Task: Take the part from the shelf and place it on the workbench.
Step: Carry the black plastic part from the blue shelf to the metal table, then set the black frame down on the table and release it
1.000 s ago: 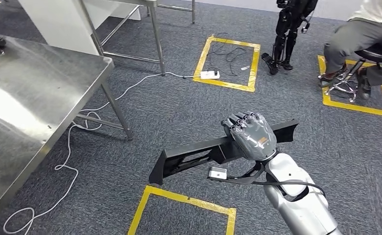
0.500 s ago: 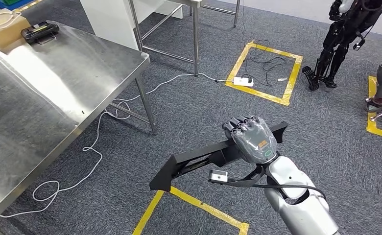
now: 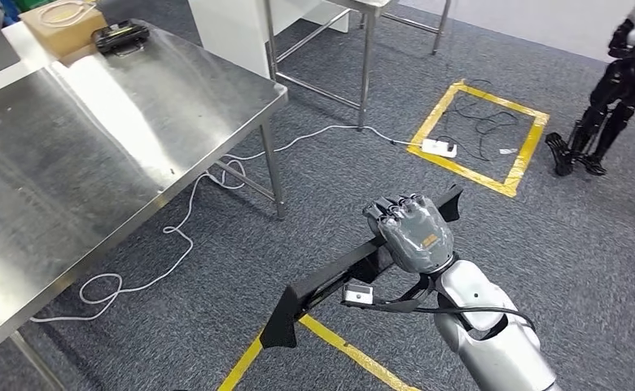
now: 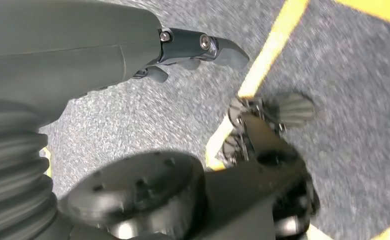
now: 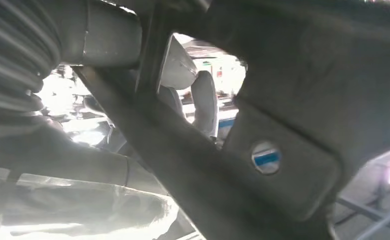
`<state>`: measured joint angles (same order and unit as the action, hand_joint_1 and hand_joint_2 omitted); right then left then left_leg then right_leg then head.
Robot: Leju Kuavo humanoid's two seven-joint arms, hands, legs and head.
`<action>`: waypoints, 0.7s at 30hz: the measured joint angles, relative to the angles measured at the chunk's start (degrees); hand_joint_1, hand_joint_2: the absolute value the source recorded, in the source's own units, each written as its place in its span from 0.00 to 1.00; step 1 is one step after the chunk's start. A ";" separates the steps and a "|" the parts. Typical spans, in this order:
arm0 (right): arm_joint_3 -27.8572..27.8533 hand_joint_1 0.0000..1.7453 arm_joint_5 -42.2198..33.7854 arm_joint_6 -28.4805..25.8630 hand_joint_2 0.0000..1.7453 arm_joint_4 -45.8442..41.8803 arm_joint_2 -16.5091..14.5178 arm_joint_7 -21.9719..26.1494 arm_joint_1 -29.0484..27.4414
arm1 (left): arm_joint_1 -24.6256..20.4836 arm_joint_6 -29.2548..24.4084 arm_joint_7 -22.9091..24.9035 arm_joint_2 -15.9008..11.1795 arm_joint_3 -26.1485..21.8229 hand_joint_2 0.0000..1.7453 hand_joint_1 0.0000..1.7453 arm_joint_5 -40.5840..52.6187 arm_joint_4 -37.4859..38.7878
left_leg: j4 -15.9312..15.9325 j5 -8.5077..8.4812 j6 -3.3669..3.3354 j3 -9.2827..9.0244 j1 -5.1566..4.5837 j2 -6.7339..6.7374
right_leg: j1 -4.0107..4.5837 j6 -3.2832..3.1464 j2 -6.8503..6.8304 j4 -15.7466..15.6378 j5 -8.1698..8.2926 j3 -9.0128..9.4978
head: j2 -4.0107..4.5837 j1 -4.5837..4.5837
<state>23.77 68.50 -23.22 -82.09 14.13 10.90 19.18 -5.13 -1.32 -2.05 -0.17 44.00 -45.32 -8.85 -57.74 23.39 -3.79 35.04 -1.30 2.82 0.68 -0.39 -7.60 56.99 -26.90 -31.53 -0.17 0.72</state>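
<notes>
Centrally in the head view, the right hand (image 3: pixel 409 232) grips the long black part (image 3: pixel 330 281), its fingers curled over the top edge and the back of the hand facing up. The silver right arm (image 3: pixel 485 334) rises from the lower edge of the picture and bends forward at the wrist. The part is held off the floor, slanting from a low end near the yellow floor tape (image 3: pixel 339 346) up to a far end just past the fingers. It hangs over grey carpet (image 3: pixel 216 309), well apart from the steel workbench (image 3: pixel 94 155) to the robot's left. In the right wrist view the part (image 5: pixel 283 100) runs dark and close across the hand. In the left wrist view the left hand (image 4: pixel 183 47) points down over carpet, with nothing seen in it; the fingers that show are extended, but whether the whole hand is spread cannot be told. On the workbench's far end sits a black device, with a cardboard box (image 3: pixel 58 24) on the white table behind it.
</notes>
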 joint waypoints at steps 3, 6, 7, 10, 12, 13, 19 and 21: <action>-0.08 1.00 -0.03 -0.09 1.00 -0.11 0.08 0.01 -0.04 | -0.02 -0.48 -0.13 0.22 0.21 1.00 0.00 0.17 -0.02 | 2.59 -1.55 -0.49 -1.72 0.79 -2.29 | 0.01 -0.22 4.79 5.15 -2.34 -2.42 | 0.02 -0.40; -0.02 1.00 0.04 -0.10 1.00 0.01 0.37 0.01 -0.63 | -0.29 -0.67 -0.19 0.41 0.31 1.00 0.00 0.27 -0.02 | 2.73 -1.86 -0.64 -1.48 0.97 -4.93 | -1.01 -0.01 7.52 15.36 -5.80 -8.19 | 0.01 -0.64; -0.01 1.00 0.06 -0.10 1.00 0.04 0.44 0.01 -0.81 | -0.24 -0.68 -0.20 0.50 0.39 1.00 0.00 0.27 -0.02 | 2.64 -1.86 -0.45 -1.41 1.10 -5.88 | -1.42 0.63 7.56 15.93 -5.59 -8.75 | 0.01 -0.64; -0.02 1.00 0.08 -0.11 1.00 0.07 0.47 0.01 -0.89 | -0.11 -0.71 -0.26 0.56 0.63 1.00 0.00 0.29 -0.02 | 1.49 -1.32 0.89 -1.07 1.86 -8.41 | -2.96 3.45 8.67 6.20 -0.96 -4.17 | 0.00 -0.65; 0.01 1.00 0.10 -0.12 1.00 0.06 0.42 0.01 -0.88 | -0.12 -0.76 -0.34 0.44 0.72 1.00 0.00 0.31 -0.02 | 0.15 -0.62 2.00 -0.31 2.00 -9.66 | -3.40 3.69 9.87 1.23 0.80 -1.57 | 0.00 -0.77; 0.02 1.00 0.13 -0.12 1.00 0.05 0.40 0.00 -0.87 | -0.07 -0.79 -0.37 0.38 0.74 1.00 0.00 0.32 -0.02 | -0.24 -0.44 2.35 0.08 1.97 -10.07 | -3.28 3.21 10.03 0.92 0.82 -1.41 | 0.00 -0.73; 0.28 1.00 0.67 0.05 1.00 0.03 -0.13 -0.17 -0.62 | 0.34 -1.02 -0.50 0.31 0.86 1.00 0.00 0.36 0.04 | -8.11 3.72 3.37 4.19 2.31 -4.44 | -2.67 1.06 7.40 0.99 0.79 -1.20 | 0.00 -0.17; 0.38 1.00 0.78 0.13 1.00 0.04 -0.14 -0.20 -0.62 | 0.24 -1.05 -0.63 0.32 0.86 1.00 0.00 0.35 0.04 | -15.37 6.67 3.44 8.05 2.38 -2.96 | -2.20 0.69 6.10 1.01 0.52 -1.16 | 0.00 -0.09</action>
<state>24.16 69.28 -23.09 -82.06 13.99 10.70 18.55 -4.88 -2.38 -2.68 0.14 44.86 -44.97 -8.81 -73.11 30.06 -0.36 43.09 1.08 -0.14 -1.52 0.30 -1.50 57.99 -26.37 -32.70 -0.17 0.63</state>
